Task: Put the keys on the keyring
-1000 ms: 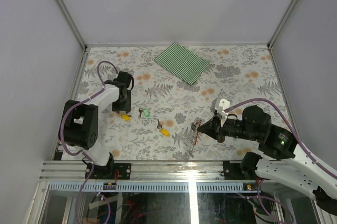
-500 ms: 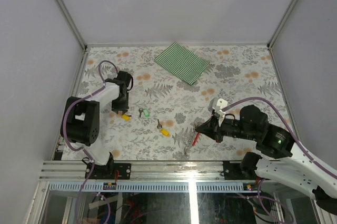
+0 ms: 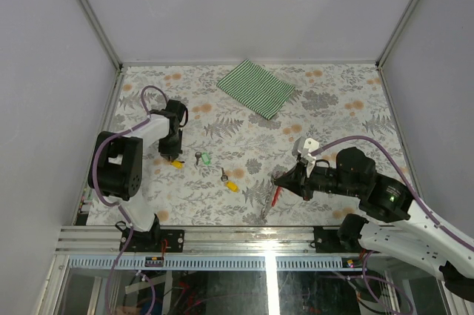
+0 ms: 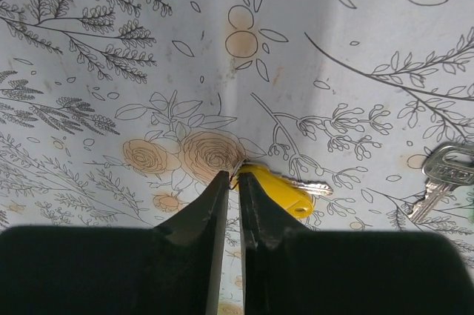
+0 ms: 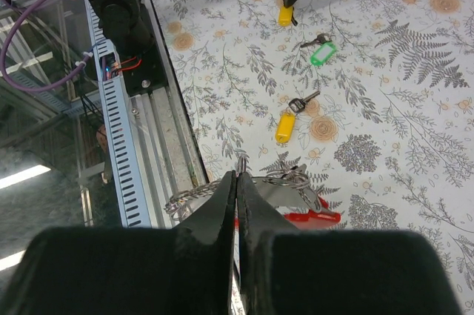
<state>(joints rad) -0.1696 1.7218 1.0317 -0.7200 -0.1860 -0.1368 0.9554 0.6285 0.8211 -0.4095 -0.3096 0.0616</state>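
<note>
- Left gripper (image 4: 231, 176) fingers were pressed together at yellow key (image 4: 280, 190) head, near table (image 3: 348, 118) left edge; pinch unclear.
- Right gripper (image 5: 235, 178) pinched keyring (image 5: 292, 181) near front edge.
- Green key (image 3: 205, 158) and other yellow key (image 3: 232, 186) lay between the arms, apart.

No text, label, brand, number or sign can be fully read in any of the views. Embossed marking is carried on the head of the silver key (image 4: 448, 170) at the right edge of the left wrist view, but its characters can only partly be made out.
</note>
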